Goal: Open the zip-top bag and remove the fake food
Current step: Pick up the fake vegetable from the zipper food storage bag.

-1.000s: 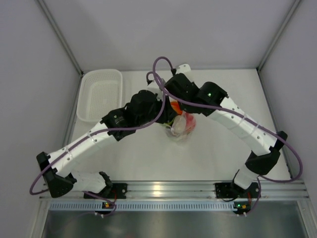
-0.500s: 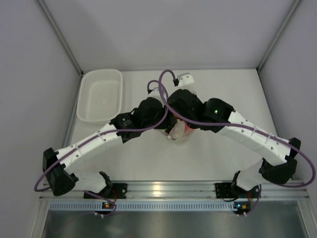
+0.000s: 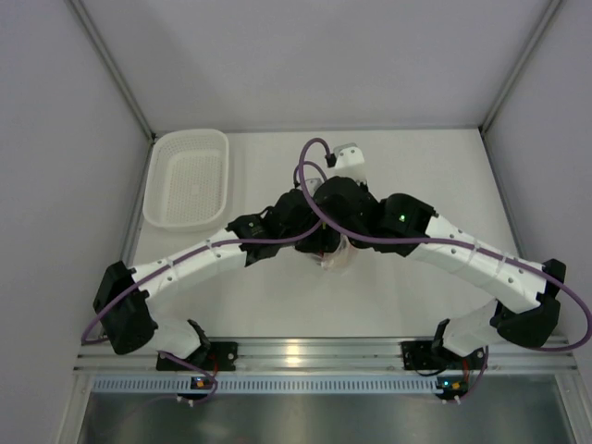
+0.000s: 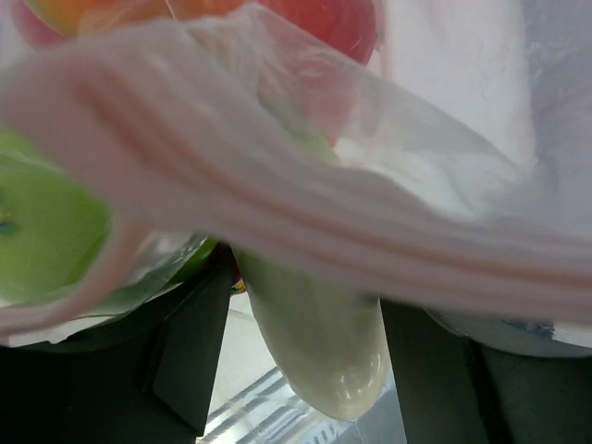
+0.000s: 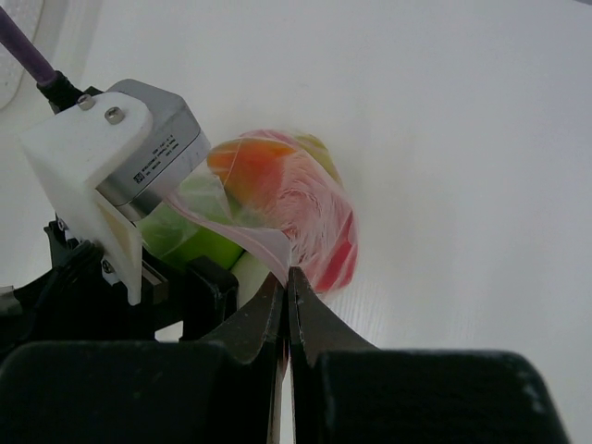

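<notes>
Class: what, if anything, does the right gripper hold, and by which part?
The right gripper is shut on the zip-top bag, its fingers pinching the pinkish zip strip.

You see a clear crinkly plastic zip-top bag (image 5: 277,208) with a pale pink strip along its edge, tinted by the colours behind its film. The glossy plastic fake food (image 4: 37,240) shows bright green, red and orange, with one creamy white piece. The perforated plastic basket (image 3: 188,178) is white with a fine dotted grid, and the flat table (image 3: 435,166) is plain white. Your left arm (image 3: 185,264) and right arm (image 3: 472,259) are white with black joints, each trailing a purple cable (image 3: 310,153); the right gripper (image 5: 288,282) is black.
</notes>
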`<control>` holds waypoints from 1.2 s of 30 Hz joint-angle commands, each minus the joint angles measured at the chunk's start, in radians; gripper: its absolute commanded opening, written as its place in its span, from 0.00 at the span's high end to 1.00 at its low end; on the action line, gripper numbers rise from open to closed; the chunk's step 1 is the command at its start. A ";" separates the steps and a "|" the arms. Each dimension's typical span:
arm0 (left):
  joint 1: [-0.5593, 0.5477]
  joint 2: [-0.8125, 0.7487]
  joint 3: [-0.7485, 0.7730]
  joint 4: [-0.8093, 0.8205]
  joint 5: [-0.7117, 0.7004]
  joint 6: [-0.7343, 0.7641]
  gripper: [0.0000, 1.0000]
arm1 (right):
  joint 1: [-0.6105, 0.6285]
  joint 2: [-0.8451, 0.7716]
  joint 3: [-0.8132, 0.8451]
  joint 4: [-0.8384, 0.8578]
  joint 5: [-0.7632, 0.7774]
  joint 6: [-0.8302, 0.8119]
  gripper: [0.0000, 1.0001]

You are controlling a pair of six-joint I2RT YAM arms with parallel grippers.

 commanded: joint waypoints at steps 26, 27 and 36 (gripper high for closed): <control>-0.045 -0.057 0.006 0.055 -0.081 0.035 0.97 | 0.003 -0.065 -0.052 0.097 0.066 -0.019 1.00; -0.045 -0.061 0.012 0.052 -0.081 0.035 1.00 | 0.000 -0.063 -0.053 0.095 0.066 -0.026 1.00; -0.044 -0.116 0.049 0.023 -0.126 0.049 1.00 | -0.034 -0.025 -0.069 0.104 0.076 -0.039 1.00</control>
